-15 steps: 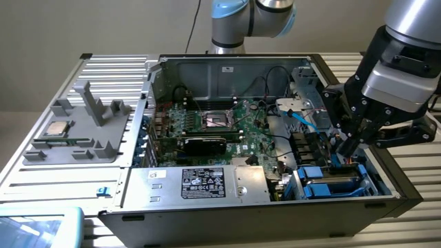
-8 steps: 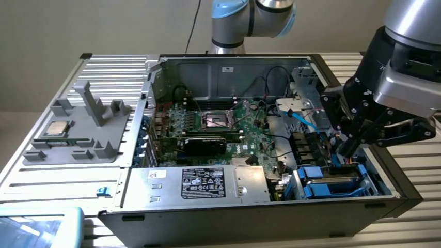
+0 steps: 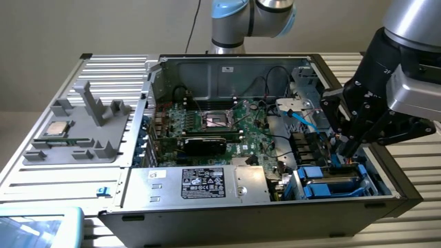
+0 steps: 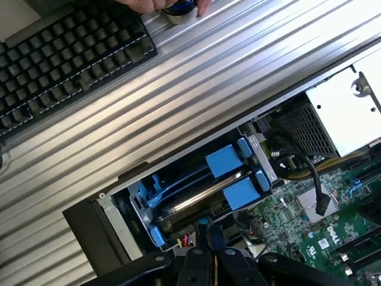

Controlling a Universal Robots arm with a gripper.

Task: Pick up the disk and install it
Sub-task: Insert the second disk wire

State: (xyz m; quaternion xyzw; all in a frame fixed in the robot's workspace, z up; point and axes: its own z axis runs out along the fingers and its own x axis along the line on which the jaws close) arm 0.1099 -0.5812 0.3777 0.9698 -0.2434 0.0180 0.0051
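The disk [image 3: 331,182] lies flat in the drive bay at the front corner of the open computer case, on the exterior view's right. Its silver body sits between blue bracket rails. The wrist view shows the disk [image 4: 199,193] with two blue tabs at one end. My gripper [image 3: 342,150] hangs just above the bay, at its far edge in the exterior view. Its fingers are pressed together with nothing between them. In the wrist view the gripper [image 4: 209,238] points at the case floor right beside the bay's edge, apart from the disk.
A silver power-supply box [image 3: 200,183] with a black label fills the case's front. The motherboard [image 3: 220,126] and loose cables lie behind it. A grey fixture [image 3: 72,134] holding a processor chip stands outside the case. A keyboard [image 4: 59,65] and a hand [image 4: 178,5] are on the ribbed table.
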